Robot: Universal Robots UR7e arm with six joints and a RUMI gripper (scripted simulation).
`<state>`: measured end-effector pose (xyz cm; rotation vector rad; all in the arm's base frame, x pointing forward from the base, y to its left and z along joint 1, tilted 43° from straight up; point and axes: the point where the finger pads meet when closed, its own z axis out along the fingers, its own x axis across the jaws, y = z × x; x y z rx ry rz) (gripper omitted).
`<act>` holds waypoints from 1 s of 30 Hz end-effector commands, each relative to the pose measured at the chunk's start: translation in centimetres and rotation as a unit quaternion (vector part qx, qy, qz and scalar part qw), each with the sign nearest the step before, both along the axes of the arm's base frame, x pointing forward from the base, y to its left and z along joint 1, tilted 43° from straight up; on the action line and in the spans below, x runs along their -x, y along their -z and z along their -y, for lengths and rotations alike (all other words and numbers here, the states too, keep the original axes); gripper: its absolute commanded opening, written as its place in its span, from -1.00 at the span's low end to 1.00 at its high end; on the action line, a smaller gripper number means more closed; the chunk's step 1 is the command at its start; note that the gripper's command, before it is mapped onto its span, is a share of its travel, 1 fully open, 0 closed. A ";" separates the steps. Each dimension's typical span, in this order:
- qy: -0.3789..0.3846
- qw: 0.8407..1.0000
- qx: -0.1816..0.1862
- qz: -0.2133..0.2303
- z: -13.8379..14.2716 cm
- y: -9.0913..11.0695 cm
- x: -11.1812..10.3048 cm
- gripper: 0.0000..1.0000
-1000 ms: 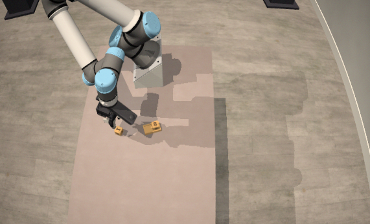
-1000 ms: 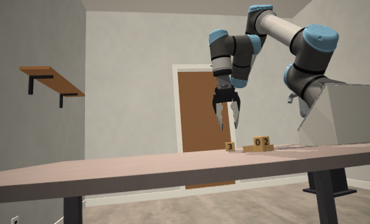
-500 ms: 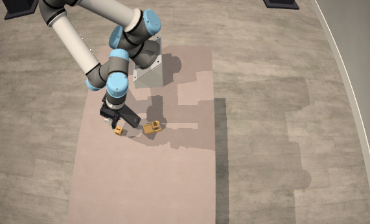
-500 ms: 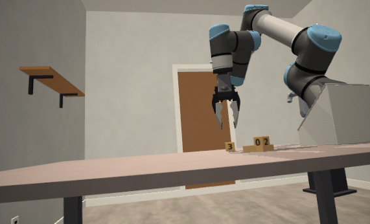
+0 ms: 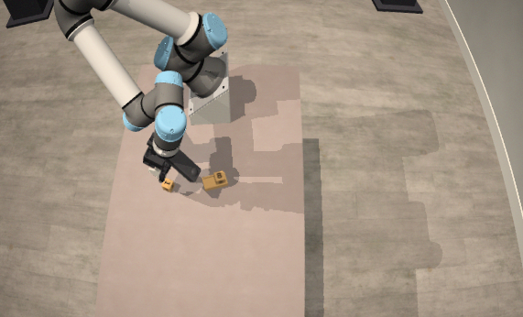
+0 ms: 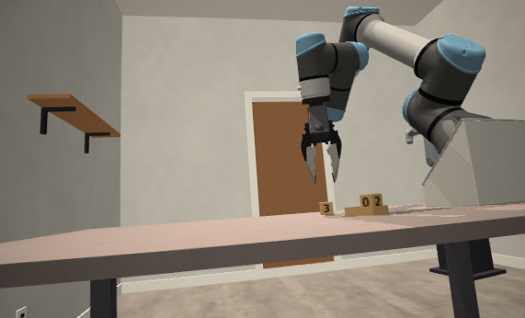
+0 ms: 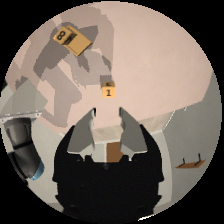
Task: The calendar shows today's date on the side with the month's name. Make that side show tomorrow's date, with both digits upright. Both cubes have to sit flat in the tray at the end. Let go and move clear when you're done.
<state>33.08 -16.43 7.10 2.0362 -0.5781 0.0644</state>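
Observation:
A small orange loose cube [image 5: 168, 185] lies on the table to the left of the tray, outside it. It shows 1 on top in the wrist view [image 7: 108, 91] and 3 on its side in the exterior view [image 6: 326, 208]. The wooden tray [image 5: 213, 180] holds one cube with 8 on top [image 7: 72, 39]; that cube shows 0 and 2 on its sides [image 6: 370, 200]. The tray's left slot is empty. My gripper [image 6: 324, 180] [image 7: 107, 107] hangs a little above the loose cube, pointing down, fingers partly apart and empty.
The arm's grey base block [image 5: 209, 101] [image 6: 481, 165] stands at the back of the table, behind the tray. A dark strip [image 5: 313, 220] runs along the table's right edge. A wall shelf [image 6: 72, 115] and a door [image 6: 283, 161] are far off.

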 end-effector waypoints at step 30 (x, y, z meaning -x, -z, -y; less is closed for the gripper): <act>0.027 0.994 0.102 -0.040 -0.1 0.0 -0.3 -0.42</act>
